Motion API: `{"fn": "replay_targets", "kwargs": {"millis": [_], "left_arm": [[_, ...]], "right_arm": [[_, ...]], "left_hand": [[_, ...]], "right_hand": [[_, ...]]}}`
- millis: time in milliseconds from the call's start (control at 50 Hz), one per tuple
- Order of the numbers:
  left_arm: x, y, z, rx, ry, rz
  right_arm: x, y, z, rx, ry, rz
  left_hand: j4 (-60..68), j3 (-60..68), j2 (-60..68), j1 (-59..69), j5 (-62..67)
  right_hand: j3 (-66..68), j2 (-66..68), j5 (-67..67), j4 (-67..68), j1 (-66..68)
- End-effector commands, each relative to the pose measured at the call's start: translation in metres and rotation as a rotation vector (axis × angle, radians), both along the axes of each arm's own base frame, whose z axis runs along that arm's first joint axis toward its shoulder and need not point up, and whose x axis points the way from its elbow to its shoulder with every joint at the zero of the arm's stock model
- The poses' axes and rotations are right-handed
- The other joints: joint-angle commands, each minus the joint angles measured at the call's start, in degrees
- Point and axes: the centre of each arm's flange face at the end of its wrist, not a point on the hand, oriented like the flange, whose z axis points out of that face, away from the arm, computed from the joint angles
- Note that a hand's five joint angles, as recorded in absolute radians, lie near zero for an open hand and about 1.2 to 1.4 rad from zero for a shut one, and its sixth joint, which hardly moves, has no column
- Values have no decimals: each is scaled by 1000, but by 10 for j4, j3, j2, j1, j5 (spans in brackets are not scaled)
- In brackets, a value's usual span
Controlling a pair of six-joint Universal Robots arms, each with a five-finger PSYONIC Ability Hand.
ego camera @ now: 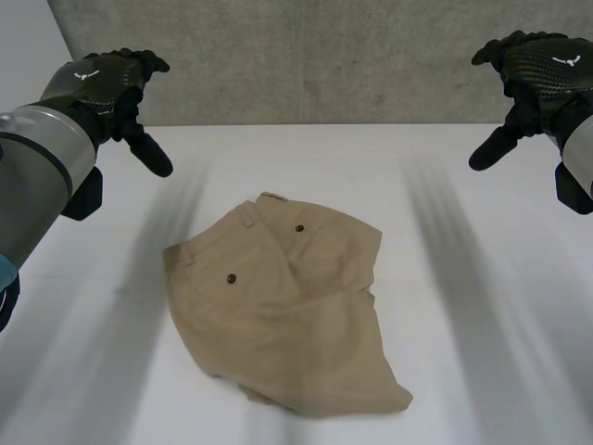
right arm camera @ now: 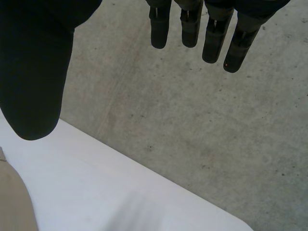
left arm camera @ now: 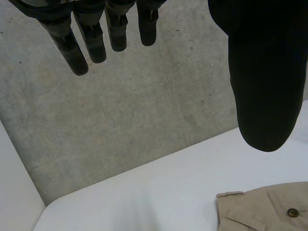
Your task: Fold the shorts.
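— Grey concrete wall point(ego camera: 306, 65) behind, white table point(ego camera: 482, 371) in front. Where are the khaki shorts point(ego camera: 287, 306)?
— Lying on the table, a little rumpled, waistband toward the wall, two dark buttons point(ego camera: 231, 278) facing up.
— And the hands?
— Left hand point(ego camera: 107, 83) hangs in the air well apart from the shorts, on their left, fingers straight and holding nothing. Right hand point(ego camera: 542, 74) hangs well off their right, just as released.

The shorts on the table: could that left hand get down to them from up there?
Probably yes. The left hand hangs open above the table, off to the side of the shorts, with nothing between them.
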Motion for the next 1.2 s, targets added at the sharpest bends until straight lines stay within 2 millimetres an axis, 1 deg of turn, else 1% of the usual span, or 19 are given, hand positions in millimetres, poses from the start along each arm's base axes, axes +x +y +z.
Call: {"fn": "replay_targets", "kwargs": {"millis": [20, 120, 180, 200, 260, 300, 420, 440, 520, 780, 840, 880, 900, 960, 1040, 1120, 1140, 1180, 1200], "left_arm": [[4, -4, 1, -6, 3, 15], [5, -5, -3, 4, -2, 16], [3, -7, -9, 15, -8, 4], [2, -10, -12, 22, -9, -10], [-3, -20, -34, 80, -26, -37], [-9, -32, -59, 136, -41, -61], [-18, -54, -101, 187, -55, -79], [-21, -62, -117, 200, -59, -82], [-28, -77, -150, 227, -70, -90], [-48, -108, -199, 256, -52, -195], [-51, -113, -208, 266, -49, -200], [-52, -114, -210, 270, -48, -202], [-53, -113, -211, 271, -49, -205], [-54, -113, -210, 271, -44, -212], [-53, -114, -205, 258, -45, -202], [-49, -117, -164, 164, -25, -174], [-42, -120, -135, 93, -11, -130], [-33, -125, -109, 16, 4, -74], [-21, -131, -79, -86, 31, -6]], "right_arm": [[1, 0, -5, 8, 9, 7], [3, 3, -10, 11, 51, 29], [7, 5, -17, 5, 153, 76], [10, 9, -28, 7, 276, 131], [14, 12, -47, -1, 462, 204], [14, 12, -52, 0, 510, 207], [13, 9, -60, 32, 534, 173], [13, 9, -61, 36, 535, 176], [15, 8, -68, 55, 542, 183], [19, 11, -82, 92, 551, 208], [21, 11, -86, 99, 555, 215], [21, 11, -86, 101, 556, 214], [21, 11, -86, 101, 556, 214], [20, 10, -86, 100, 555, 212], [20, 10, -86, 101, 557, 213], [21, 10, -86, 100, 557, 215], [21, 10, -87, 102, 557, 215], [21, 10, -87, 103, 557, 217], [22, 11, -87, 101, 557, 218]], "left_hand": [[-14, -20, -13, -3, -25], [-13, -18, -12, -2, -23], [-11, -17, -10, 0, -22], [-11, -17, -10, 0, -22], [-17, -22, -16, -5, -27], [-15, -20, -13, -3, -25], [-1, -7, 0, 10, -12], [7, 2, 8, 18, -3], [26, 20, 27, 37, 15], [70, 64, 71, 81, 59], [145, 140, 146, 156, 134], [232, 227, 233, 243, 222], [394, 389, 395, 405, 384], [681, 676, 682, 692, 670], [683, 678, 684, 695, 673], [683, 678, 684, 695, 673], [683, 678, 684, 695, 673], [683, 678, 684, 695, 673], [683, 678, 684, 695, 673]], "right_hand": [[-23, -28, -42, -37, -19], [-23, -28, -42, -37, -19], [-23, -28, -42, -37, -19], [-23, -28, -42, -37, -19], [-23, -28, -42, -37, -19], [-23, -28, -42, -37, -19], [-23, -28, -42, -37, -19], [-23, -28, -42, -37, -19], [-23, -28, -42, -37, -19], [-23, -28, -42, -37, -19], [-23, -28, -42, -37, -19], [-23, -28, -42, -37, -19], [-23, -28, -42, -37, -19], [-23, -28, -42, -37, -19], [-23, -28, -42, -37, -19], [-23, -28, -42, -37, -19], [-23, -28, -42, -37, -19], [-23, -28, -42, -37, -19], [-23, -28, -42, -37, -19]]}}
